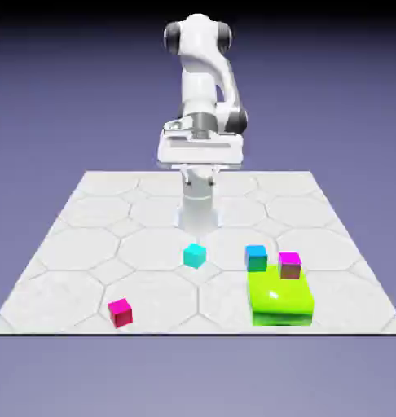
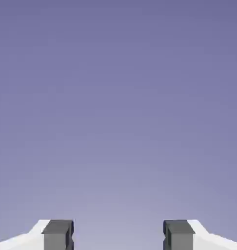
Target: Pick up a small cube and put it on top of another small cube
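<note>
My tool point(image 2: 118, 235) is wide and empty; I'd lower it straight over the turquoise cube point(image 1: 195, 256), just below the exterior frame's centre, aligning the fingertips with opposite faces before closing.

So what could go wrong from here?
The blue cube and magenta cube sit close together near the green block, so fingers reaching for one might bump its neighbour. And the open gripper sees only backdrop in the hand view, so it could be aimed off the cubes.
</note>
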